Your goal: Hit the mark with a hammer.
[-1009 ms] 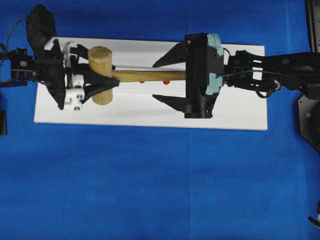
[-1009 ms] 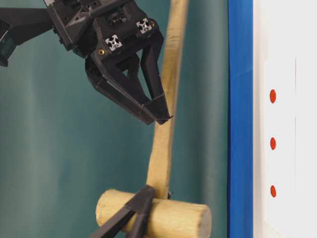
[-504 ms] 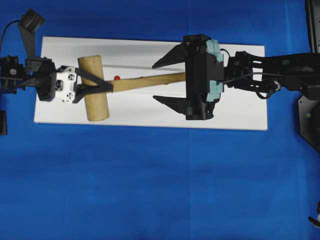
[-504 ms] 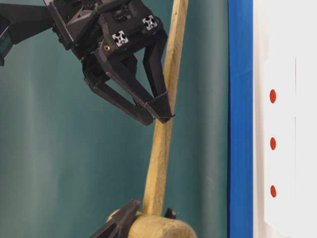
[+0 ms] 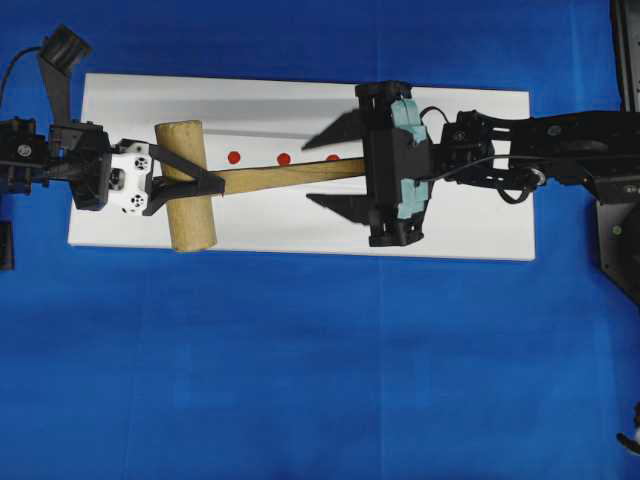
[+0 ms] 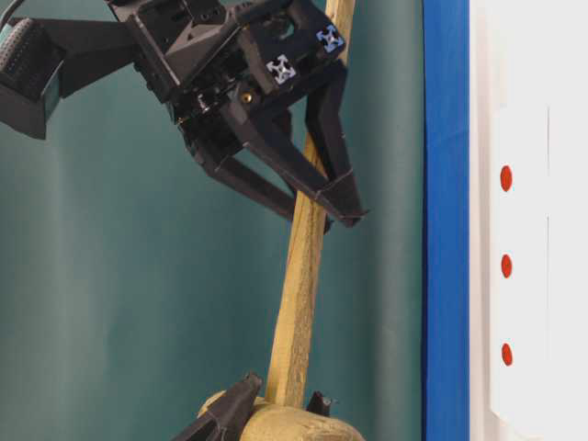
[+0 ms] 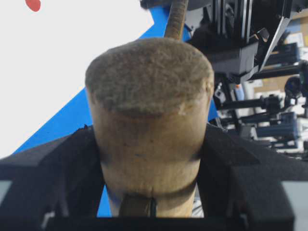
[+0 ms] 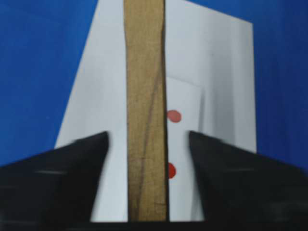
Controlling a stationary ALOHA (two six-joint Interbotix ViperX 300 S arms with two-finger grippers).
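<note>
Hammer (image 5: 190, 185) held above the white board (image 5: 480, 215).
Your left hand (image 5: 180, 185) clamps its head; your right hand (image 5: 335, 170) straddles the handle, fingers apart, not gripping.

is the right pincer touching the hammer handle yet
Apart. The right wrist view shows the white board as a gap on both sides of the hammer handle, between it and the right pincer's fingers.

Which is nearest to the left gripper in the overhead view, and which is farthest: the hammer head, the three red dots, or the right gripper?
Measured from the left gripper:
1. The hammer head, held between its fingers at the left end of the white board.
2. The three red dots, along the middle of the board.
3. The right gripper, around the handle's far end.
</note>
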